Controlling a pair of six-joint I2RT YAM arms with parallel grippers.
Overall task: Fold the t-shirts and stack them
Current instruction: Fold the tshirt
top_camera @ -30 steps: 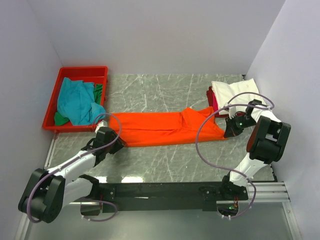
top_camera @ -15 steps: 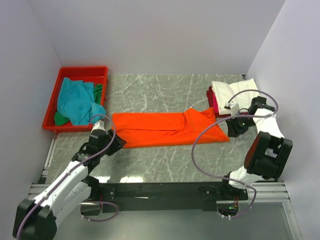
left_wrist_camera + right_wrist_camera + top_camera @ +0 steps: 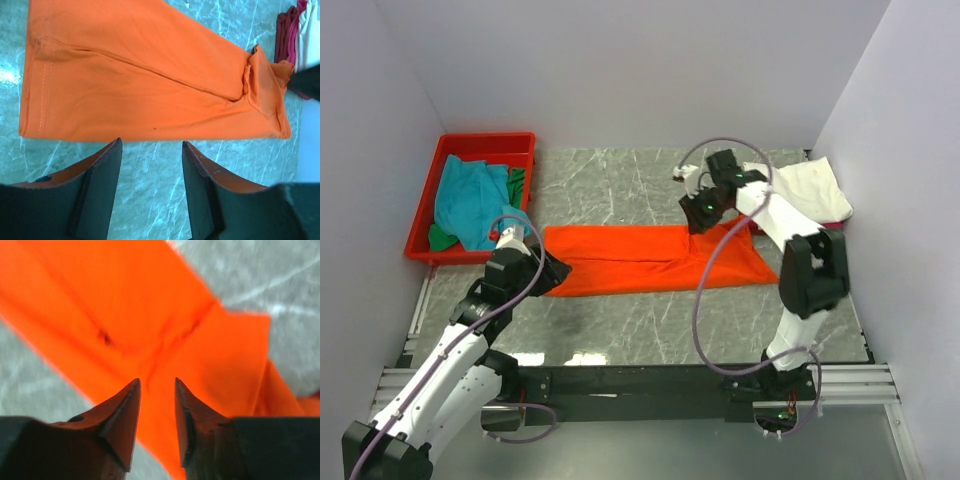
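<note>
The orange shirt (image 3: 650, 262) lies flat on the surface (image 3: 620, 185), long axis 9 to 3 o'clock, with the left claw (image 3: 553, 272) released just beside its 9 o'clock end and the right claw (image 3: 698, 216) released above its 3 o'clock half.

- Bare grey marbled table top (image 3: 610, 185) lies open behind and before the long bright orange cloth t-shirt (image 3: 640, 258).
- A red plastic tray (image 3: 485, 140) blocks the far left; a folded white cloth shirt (image 3: 815, 185) the far right.
- The white right arm (image 3: 770, 210) crosses over that shirt's left end.
</note>
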